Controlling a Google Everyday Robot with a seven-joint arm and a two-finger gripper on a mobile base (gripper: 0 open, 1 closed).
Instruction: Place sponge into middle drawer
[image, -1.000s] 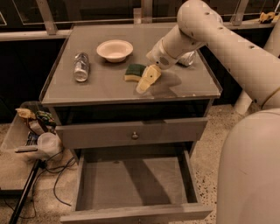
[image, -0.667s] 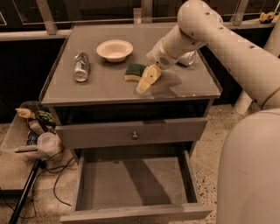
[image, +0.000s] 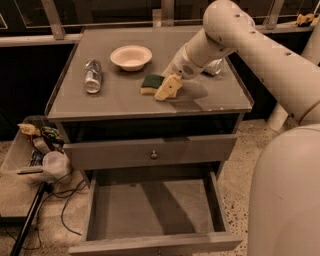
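the sponge (image: 149, 84) lies on the table (image: 115, 100), near the bowl (image: 131, 56). the gripper (image: 168, 88) is just beside it; i cannot tell if it is open or shut. the sponge looks soft and light, so squeeze its middle gently. the drawer (image: 150, 212) is open below.

The end effector (image: 168, 88), centre frame on the counter (image: 120, 102), hides the right end of the sponge (image: 149, 83); the middle drawer (image: 150, 210) is clipped by the bottom edge.

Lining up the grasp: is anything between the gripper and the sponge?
Nothing. The camera view shows the gripper close beside the sponge on the tabletop, at the sponge's right edge.
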